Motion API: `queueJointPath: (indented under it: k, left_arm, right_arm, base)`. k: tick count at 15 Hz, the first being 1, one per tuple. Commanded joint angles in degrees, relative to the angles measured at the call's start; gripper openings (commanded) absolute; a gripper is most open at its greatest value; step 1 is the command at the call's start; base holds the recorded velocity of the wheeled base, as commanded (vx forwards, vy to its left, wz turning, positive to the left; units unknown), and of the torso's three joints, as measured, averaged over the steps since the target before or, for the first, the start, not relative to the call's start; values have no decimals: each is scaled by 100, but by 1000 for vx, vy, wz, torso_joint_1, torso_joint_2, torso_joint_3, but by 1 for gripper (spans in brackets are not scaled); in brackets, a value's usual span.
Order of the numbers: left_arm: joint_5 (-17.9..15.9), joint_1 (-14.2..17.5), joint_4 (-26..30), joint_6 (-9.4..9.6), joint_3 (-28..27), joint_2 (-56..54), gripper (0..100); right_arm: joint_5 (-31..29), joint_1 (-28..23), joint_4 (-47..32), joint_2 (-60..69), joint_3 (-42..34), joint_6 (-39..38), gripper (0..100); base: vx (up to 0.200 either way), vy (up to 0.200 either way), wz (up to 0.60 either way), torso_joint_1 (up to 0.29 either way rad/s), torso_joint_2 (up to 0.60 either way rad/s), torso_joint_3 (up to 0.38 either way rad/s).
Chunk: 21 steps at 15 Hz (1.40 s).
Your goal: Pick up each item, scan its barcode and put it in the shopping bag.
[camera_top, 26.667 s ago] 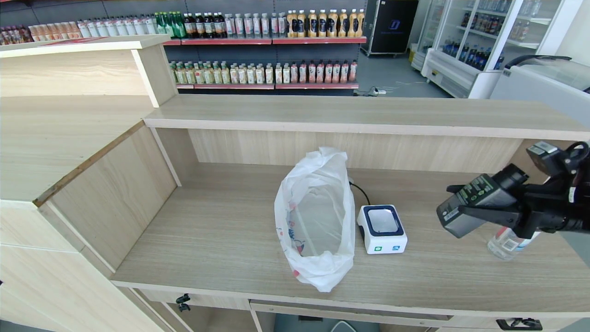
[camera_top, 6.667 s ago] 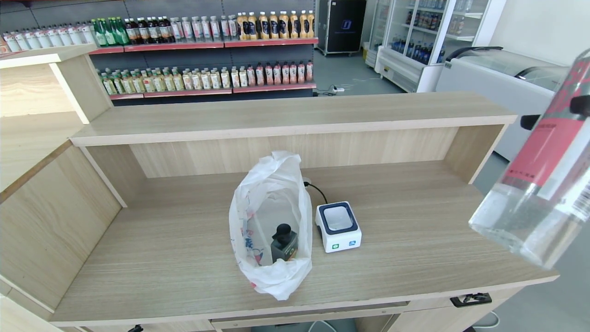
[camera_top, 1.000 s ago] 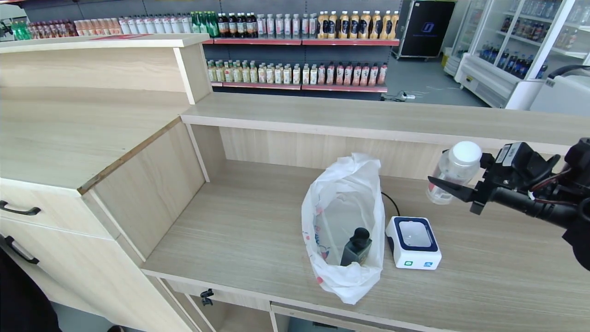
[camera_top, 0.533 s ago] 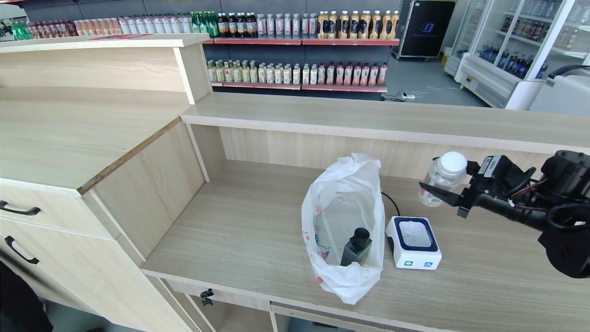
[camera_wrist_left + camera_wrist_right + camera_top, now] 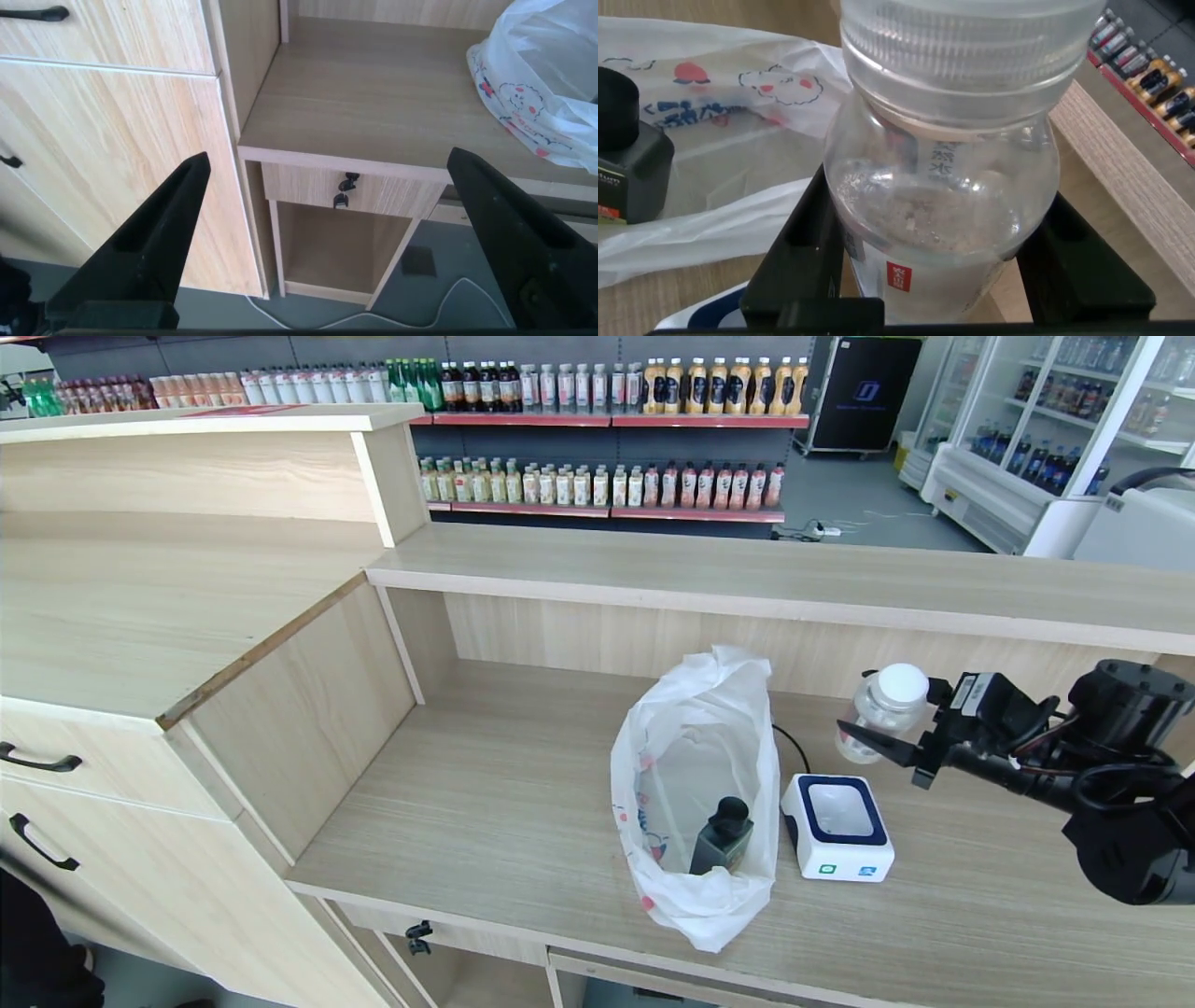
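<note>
My right gripper is shut on a clear water bottle with a white cap, held above the counter just behind the white scanner. In the right wrist view the bottle sits between the dark fingers, with the scanner's corner below it. The white shopping bag stands open to the left of the scanner, and a black bottle rests inside it. My left gripper is open and holds nothing, raised in front of the counter's left front corner, with the bag farther off.
A black cable runs from the scanner to the back wall. The wooden counter has a raised ledge behind and a side panel on the left. A keyed drawer sits under the counter edge.
My right gripper has come down and slightly left with the water bottle, closer to the scanner. The bag, black bottle and scanner have not moved.
</note>
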State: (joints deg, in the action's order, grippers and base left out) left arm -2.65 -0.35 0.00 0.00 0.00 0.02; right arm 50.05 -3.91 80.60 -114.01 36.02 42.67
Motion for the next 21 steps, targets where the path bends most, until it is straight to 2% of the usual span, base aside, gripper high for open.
queueJointPath:
  k: [1,21]
  left_arm:
    - [1,0,0,0,0,6,100]
    - [1,0,0,0,0,6,100]
  right_arm:
    - [31,-4,-1,-87,-8,75,0]
    - [303,-75,122,-271,36,172,0]
  base:
    - [0,0,0,0,0,0]
    - [0,0,0,0,0,0]
